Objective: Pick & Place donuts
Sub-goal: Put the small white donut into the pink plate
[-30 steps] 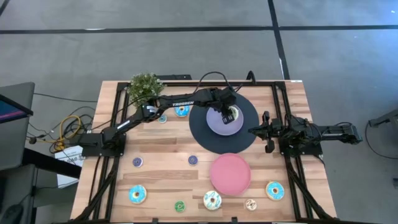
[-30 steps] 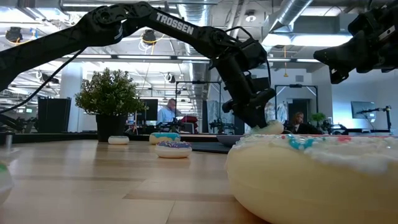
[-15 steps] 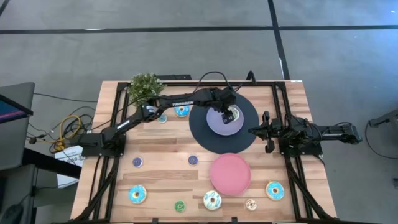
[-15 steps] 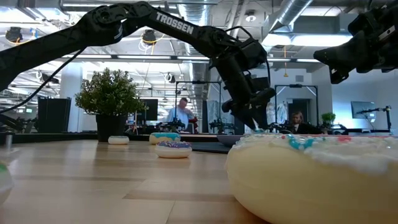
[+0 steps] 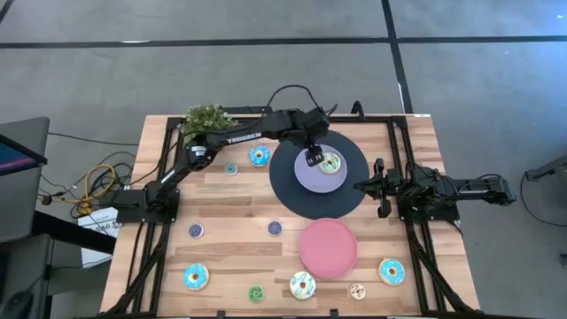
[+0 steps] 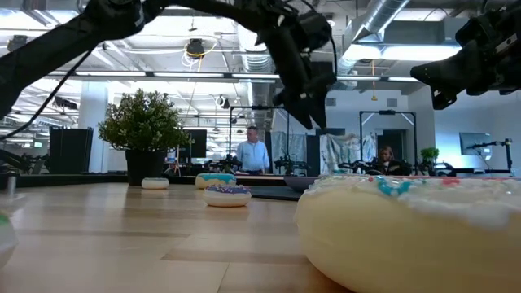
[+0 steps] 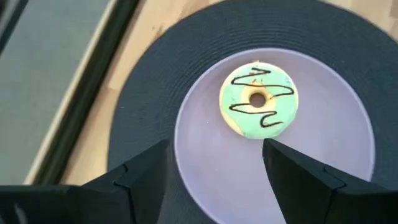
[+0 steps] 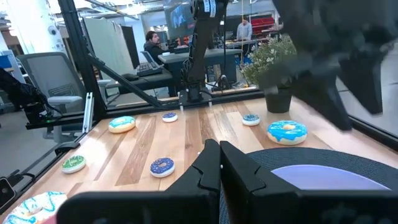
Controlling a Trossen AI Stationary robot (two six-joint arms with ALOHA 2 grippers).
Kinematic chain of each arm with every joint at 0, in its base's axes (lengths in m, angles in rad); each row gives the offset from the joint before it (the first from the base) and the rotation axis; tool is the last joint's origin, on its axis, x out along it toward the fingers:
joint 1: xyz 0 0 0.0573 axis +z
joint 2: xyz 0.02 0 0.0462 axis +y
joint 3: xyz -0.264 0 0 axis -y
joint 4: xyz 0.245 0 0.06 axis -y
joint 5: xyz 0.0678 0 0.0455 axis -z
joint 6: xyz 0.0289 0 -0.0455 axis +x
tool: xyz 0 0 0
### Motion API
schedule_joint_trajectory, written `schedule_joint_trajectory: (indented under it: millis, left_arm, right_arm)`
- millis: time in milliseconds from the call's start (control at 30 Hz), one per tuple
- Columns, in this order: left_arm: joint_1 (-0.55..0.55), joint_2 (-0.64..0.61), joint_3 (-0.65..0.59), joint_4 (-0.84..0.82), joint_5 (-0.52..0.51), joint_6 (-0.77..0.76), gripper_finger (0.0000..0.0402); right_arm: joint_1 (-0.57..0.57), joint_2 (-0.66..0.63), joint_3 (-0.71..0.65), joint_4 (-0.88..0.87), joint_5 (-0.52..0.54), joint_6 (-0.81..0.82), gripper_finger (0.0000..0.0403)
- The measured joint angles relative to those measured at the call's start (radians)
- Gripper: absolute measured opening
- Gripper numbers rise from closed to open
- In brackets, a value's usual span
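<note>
A donut with green icing and a dark squiggle lies flat on the lavender plate, which sits on the large black disc. The donut also shows in the high view. My left gripper hangs open above the plate's far-left part, clear of the donut. Its two fingers show in the left wrist view with the plate between them. My right gripper is shut and empty, held over the disc's right rim.
A pink plate lies near the disc. Several more donuts lie on the wood: a blue one left of the disc, and others along the near edge and at the near left. A potted plant stands at the far left.
My left gripper has let go of the green-iced donut, which now lies on the lavender plate. The gripper has risen and drawn back a little toward the table's far-left.
</note>
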Motion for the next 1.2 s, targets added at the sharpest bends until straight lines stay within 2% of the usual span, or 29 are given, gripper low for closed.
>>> schedule_joint_trajectory:
  millis: [300, 500, 600, 667, 767, 967, 1200]
  left_arm:
    - [-0.059, -0.082, 0.000, -0.081, 0.002, 0.013, 0.0247]
    - [-0.098, -0.115, -0.004, -0.220, -0.022, 0.008, 0.0247]
    - [-0.129, -0.157, -0.082, -0.223, -0.024, 0.009, 0.0247]
    - [-0.150, -0.206, -0.176, -0.205, -0.032, 0.009, 0.0247]
    - [-0.185, -0.315, -0.382, -0.101, -0.065, -0.010, 0.0247]
    - [-0.239, -0.613, -0.860, 0.251, -0.061, -0.068, 0.0247]
    - [-0.308, -0.942, -1.316, 0.656, -0.087, -0.101, 0.0247]
  right_arm:
    - [0.000, 0.000, 0.000, 0.000, 0.000, 0.000, 0.0000]
    - [0.000, 0.000, 0.000, 0.000, 0.000, 0.000, 0.0000]
    - [0.000, 0.000, 0.000, 0.000, 0.001, 0.000, 0.0000]
    - [0.000, 0.000, 0.000, 0.000, 0.000, 0.000, 0.0000]
    - [0.000, 0.000, 0.000, 0.000, 0.000, 0.000, 0.0000]
    - [0.000, 0.000, 0.000, 0.000, 0.000, 0.000, 0.0000]
    - [0.000, 0.000, 0.000, 0.000, 0.000, 0.000, 0.0000]
